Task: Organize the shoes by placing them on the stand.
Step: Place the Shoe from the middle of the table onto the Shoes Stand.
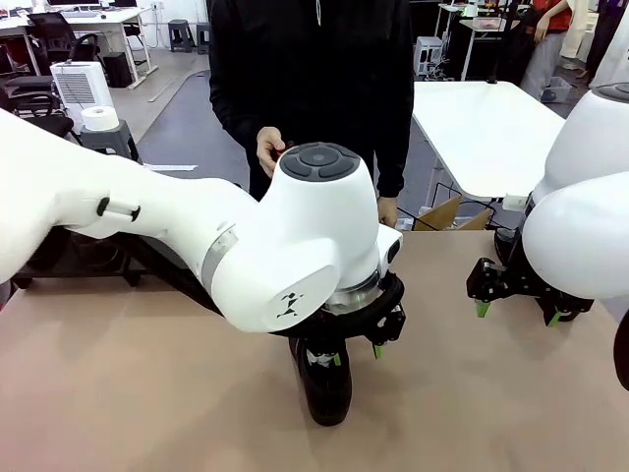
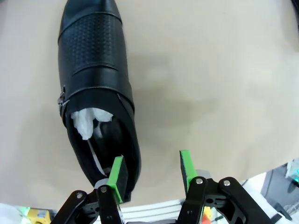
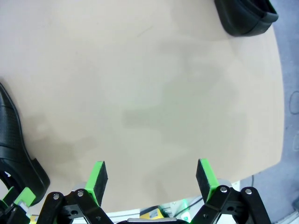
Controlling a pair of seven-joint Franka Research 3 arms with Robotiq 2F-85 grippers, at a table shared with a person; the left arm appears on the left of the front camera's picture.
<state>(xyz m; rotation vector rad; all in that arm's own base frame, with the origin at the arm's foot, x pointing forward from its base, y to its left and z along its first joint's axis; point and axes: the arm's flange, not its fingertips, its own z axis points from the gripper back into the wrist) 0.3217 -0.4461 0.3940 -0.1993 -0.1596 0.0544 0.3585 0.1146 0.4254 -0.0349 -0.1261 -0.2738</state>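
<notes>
Downward, left pincer (image 2: 150, 159) straddles shoe (image 2: 93, 70) heel rim.

Left arm (image 1: 295, 246) hides most of one shoe (image 1: 325, 391).

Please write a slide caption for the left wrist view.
Left claw, open, at the heel of a black shoe on the table.

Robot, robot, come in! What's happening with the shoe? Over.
Left gripper open, straddling heel wall of black dress shoe. Right gripper open, empty, above table. Second shoe lies apart, nothing blocking.
</notes>
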